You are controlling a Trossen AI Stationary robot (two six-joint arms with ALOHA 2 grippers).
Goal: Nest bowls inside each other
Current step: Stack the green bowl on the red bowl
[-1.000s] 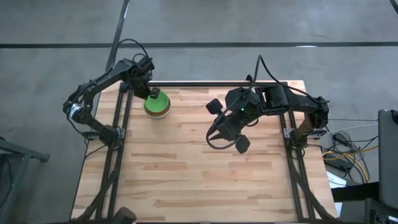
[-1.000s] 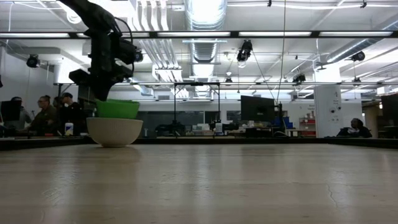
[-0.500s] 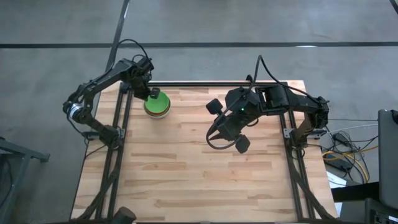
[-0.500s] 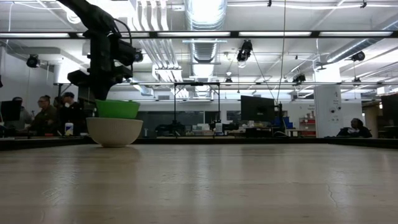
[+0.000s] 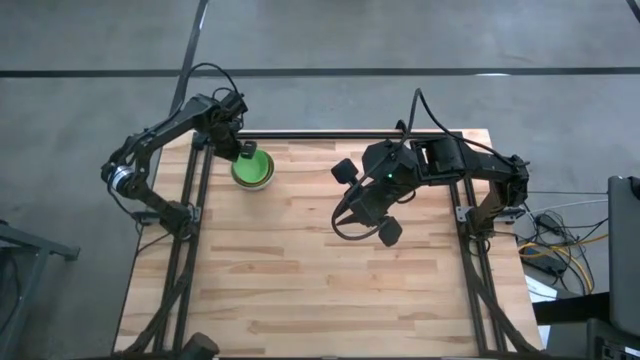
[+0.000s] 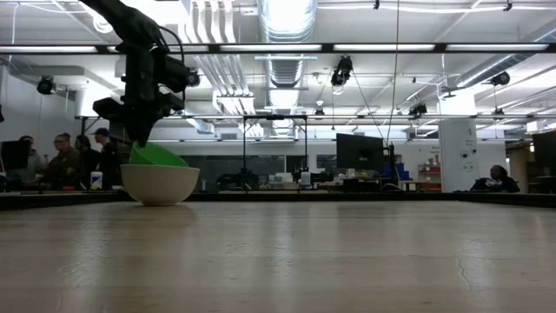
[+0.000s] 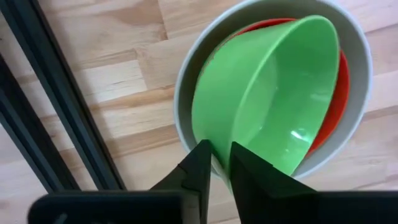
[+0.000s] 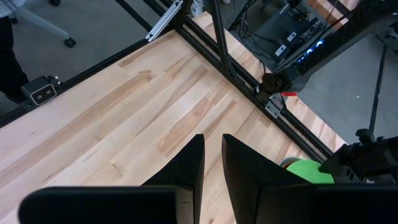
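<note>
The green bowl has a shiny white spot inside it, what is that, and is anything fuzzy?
Left wrist view: the spot is glare from a light on the green bowl. The left end effector looks soft, too near the camera. Low view: bright ceiling lights wash out.

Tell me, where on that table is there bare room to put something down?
Nearly everywhere: the wooden table is bare across its whole near half and middle. It is crowded only at the far left corner, where the left gripper hangs over the stacked bowls, and mid-right, where the right gripper hovers above the wood.
</note>
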